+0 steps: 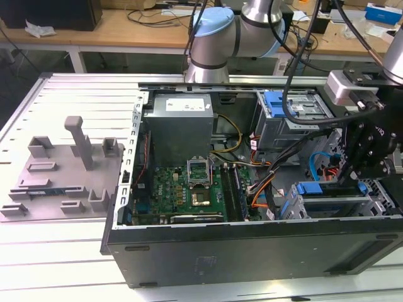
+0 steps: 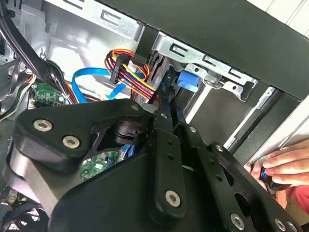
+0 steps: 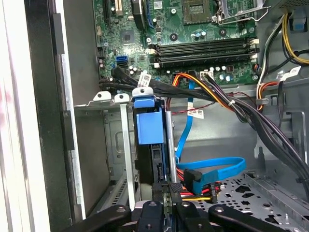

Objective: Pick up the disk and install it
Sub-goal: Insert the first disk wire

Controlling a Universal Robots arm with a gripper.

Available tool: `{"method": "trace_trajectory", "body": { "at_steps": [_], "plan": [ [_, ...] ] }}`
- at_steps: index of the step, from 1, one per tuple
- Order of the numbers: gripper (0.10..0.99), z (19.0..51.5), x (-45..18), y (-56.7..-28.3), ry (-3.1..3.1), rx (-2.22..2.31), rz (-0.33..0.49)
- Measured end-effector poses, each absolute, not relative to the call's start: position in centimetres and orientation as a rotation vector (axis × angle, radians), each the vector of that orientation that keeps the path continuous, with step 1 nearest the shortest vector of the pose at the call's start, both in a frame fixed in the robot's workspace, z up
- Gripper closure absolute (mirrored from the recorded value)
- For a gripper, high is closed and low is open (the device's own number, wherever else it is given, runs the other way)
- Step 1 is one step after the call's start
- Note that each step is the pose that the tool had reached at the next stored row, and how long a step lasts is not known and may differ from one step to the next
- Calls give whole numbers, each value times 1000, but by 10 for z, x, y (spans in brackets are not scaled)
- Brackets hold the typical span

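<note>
Closest to you in the first wrist view, the gripper (image 3: 166, 205) has its black jaws drawn close together on the rear edge of the disk (image 3: 149, 145), which stands on edge in the drive cage (image 3: 126, 145), its blue carrier tab facing the motherboard (image 3: 193, 29); the disk is already partly down between the cage rails, which is why the grip is so narrow and central. Just beside it, the blue data cable (image 3: 212, 166) and the coloured power leads (image 3: 198, 186) lie loose, clear of the slot. In the second wrist view, a person's hands hold a dark and blue object away from the case. Further off, in the exterior view, the power supply box (image 1: 179, 123) sits at the far end of the computer case (image 1: 252, 251) on the tabletop (image 1: 56, 264).
</note>
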State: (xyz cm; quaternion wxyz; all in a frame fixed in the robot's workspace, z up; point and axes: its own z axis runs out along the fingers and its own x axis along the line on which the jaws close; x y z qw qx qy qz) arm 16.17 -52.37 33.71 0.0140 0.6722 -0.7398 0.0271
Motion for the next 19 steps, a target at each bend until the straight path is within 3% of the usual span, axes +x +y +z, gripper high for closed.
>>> {"method": "trace_trajectory", "body": {
  "at_steps": [4, 7, 19],
  "plan": [
    [910, 339, 161, -524, -2305, 2094, 80],
    [725, 371, 162, -522, -2304, 2093, 84],
    [725, 371, 162, -522, -2304, 2093, 84]
  ]
}}
